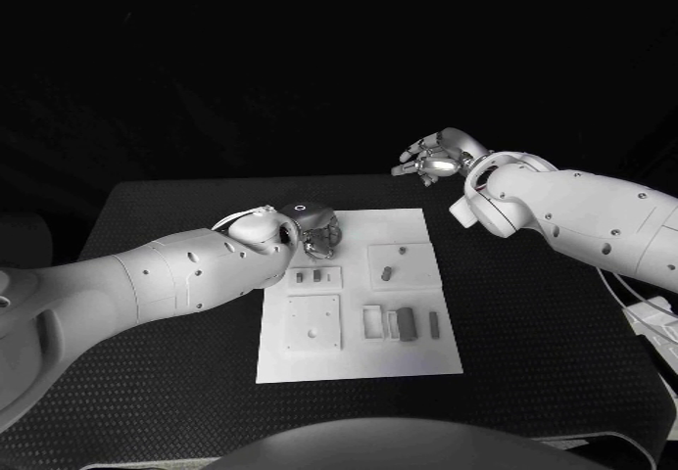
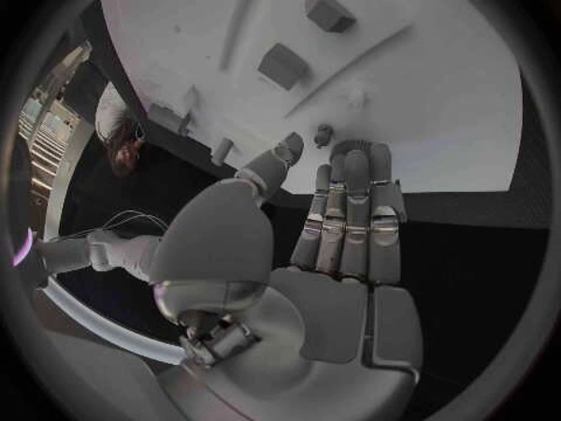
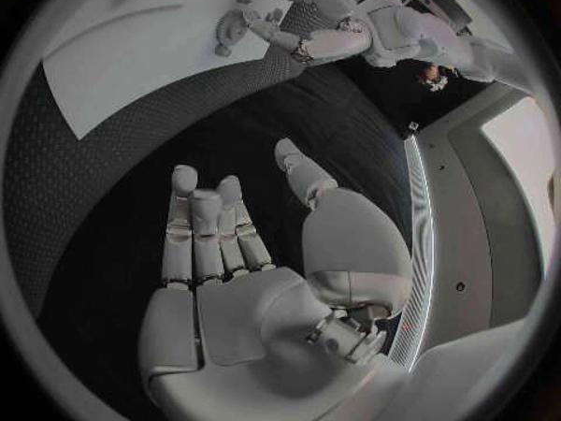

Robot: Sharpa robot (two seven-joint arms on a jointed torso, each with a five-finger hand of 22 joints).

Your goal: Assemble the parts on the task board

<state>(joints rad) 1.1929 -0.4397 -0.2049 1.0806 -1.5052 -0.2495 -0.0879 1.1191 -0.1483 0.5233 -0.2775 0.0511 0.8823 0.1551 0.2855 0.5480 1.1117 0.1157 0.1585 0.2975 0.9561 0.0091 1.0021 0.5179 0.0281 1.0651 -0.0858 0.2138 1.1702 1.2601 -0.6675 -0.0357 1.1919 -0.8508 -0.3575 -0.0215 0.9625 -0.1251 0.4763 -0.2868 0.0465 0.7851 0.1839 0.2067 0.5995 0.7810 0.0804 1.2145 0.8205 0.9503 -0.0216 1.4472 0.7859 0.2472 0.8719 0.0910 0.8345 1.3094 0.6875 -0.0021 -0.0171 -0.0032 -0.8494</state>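
The white task board [image 1: 361, 357] lies in the middle of the black table. Several small grey parts sit on it, among them a dark block [image 1: 407, 323] and two small pieces [image 1: 307, 277]. My left hand [image 1: 314, 231] hovers over the board's far left corner. In the left wrist view its fingers [image 2: 351, 215] are stretched out with the thumb apart and nothing between them. A small peg [image 2: 323, 134] stands on the board [image 2: 444, 112] just past the fingertips. My right hand [image 1: 438, 157] is raised beyond the board's far right corner, fingers [image 3: 205, 229] extended and empty.
Two grey blocks [image 2: 328, 9] [image 2: 283, 65] stand in raised sections of the board. A square plate with holes [image 1: 313, 321] and a recessed slot [image 1: 374, 321] occupy the board's near half. Black table [image 1: 169, 323] surrounds the board on all sides.
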